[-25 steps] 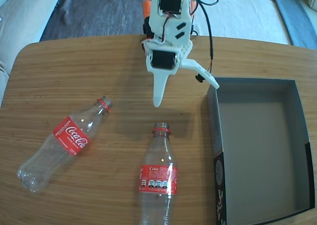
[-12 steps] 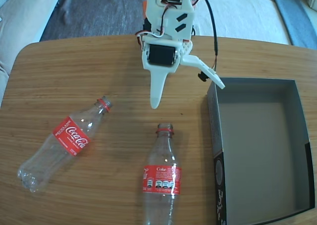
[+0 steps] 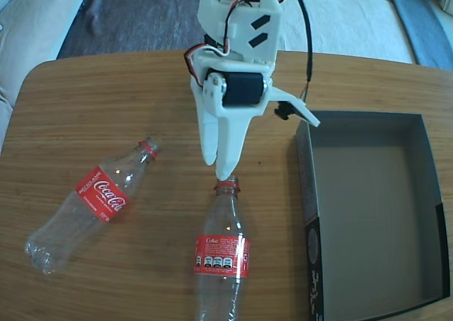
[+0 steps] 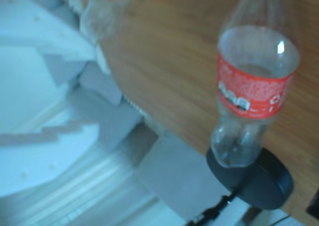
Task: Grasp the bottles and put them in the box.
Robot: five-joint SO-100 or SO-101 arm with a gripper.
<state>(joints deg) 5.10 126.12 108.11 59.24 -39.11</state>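
Claw (image 3: 221,167) is well above the table, short of the neck of the nearer bottle (image 3: 220,257), not yet lined up for a grab, but can't tell if it's spread or clenched. Other bottle (image 3: 95,203) lies off to the left on the surface (image 3: 92,109), box (image 3: 425,215) waits empty on the right.

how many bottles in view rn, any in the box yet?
2, neither in the box. One bottle lies diagonally on the table's left in the fixed view; the other bottle lies near the front edge, neck pointing towards the gripper. None seems hidden.
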